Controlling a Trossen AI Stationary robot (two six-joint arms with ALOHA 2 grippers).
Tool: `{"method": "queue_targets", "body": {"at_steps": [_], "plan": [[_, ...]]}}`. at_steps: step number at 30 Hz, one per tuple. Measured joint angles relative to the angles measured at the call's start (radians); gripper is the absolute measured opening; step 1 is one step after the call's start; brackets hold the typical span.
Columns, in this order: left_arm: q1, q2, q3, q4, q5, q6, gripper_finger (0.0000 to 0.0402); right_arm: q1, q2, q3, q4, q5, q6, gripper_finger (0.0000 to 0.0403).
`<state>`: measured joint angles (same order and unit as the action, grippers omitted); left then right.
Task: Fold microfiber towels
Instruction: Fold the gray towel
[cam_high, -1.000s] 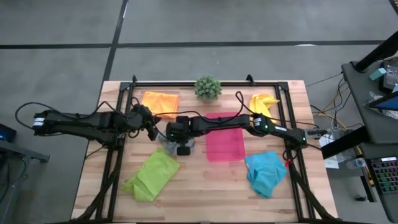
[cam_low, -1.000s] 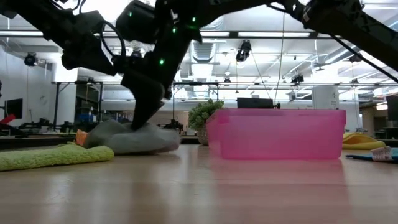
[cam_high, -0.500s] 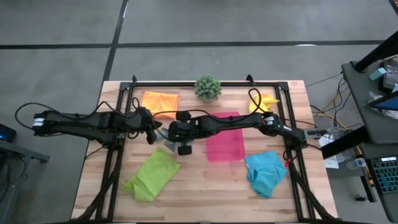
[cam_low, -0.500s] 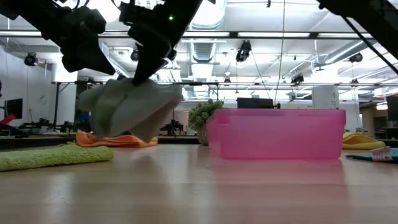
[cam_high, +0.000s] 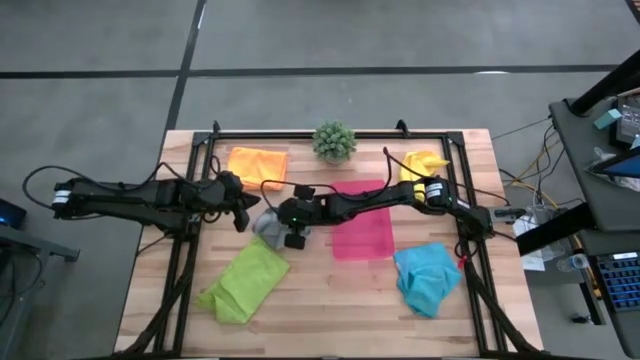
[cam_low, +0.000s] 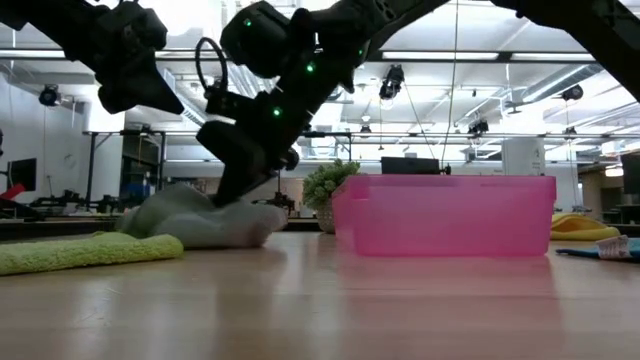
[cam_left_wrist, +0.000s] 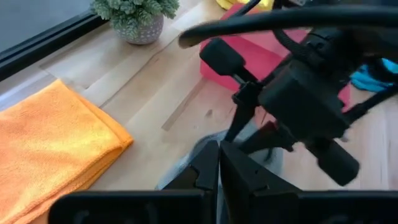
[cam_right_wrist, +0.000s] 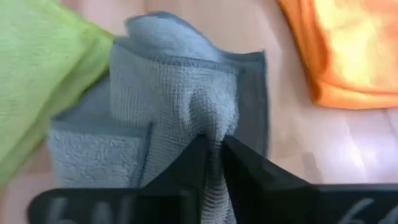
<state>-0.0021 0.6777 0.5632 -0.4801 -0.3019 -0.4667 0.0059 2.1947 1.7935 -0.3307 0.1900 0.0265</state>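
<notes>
The grey towel (cam_high: 268, 226) lies bunched and partly folded on the table, left of the pink tray (cam_high: 362, 238). My right gripper (cam_high: 276, 227) reaches across the tray and is shut on the grey towel (cam_right_wrist: 168, 81); the low view shows its fingers (cam_low: 235, 190) coming down onto the heap (cam_low: 200, 222). My left gripper (cam_high: 250, 211) hovers shut just left of the heap, above the table (cam_left_wrist: 219, 163). The orange towel (cam_high: 257, 163), lime green towel (cam_high: 245, 282), yellow towel (cam_high: 422, 163) and turquoise towel (cam_high: 427, 277) lie flat around them. My right gripper pinches a raised ridge of the grey towel (cam_right_wrist: 215, 127) near its middle, between its two fingers (cam_right_wrist: 186, 169). The fingers slant down from the table's right side. The towel rests on the table under them, slack and humped, with folded layers on either side.
A small potted plant (cam_high: 334, 141) stands at the far edge, behind the pink tray. A black frame (cam_high: 200, 160) borders the table. The lime green towel (cam_right_wrist: 43, 68) lies close to the grey one on its near side, the orange towel (cam_right_wrist: 342, 50) on its far side.
My right gripper lifted the grey towel clear of the table, so that it hung below the fingers, then brought it down again. The towel now lies heaped on the wood, a little farther from the near edge than before.
</notes>
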Motion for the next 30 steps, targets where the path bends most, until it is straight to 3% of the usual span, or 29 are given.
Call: {"method": "queue_targets", "body": {"at_steps": [8, 15, 30], "plan": [[0.0, 0.028, 0.0, 0.0, 0.0, 0.0, 0.0, -0.007, -0.003, 0.077, -0.122, -0.014, -0.069, 0.014], [0.0, 0.035, 0.0, 0.0, 0.0, 0.002, 0.0, -0.023, -0.005, 0.149, -0.138, -0.015, -0.133, 0.0175], [0.0, 0.036, 0.0, 0.0, -0.006, 0.002, 0.0, -0.065, 0.003, -0.083, 0.363, -0.088, -0.044, 0.0164]]}}
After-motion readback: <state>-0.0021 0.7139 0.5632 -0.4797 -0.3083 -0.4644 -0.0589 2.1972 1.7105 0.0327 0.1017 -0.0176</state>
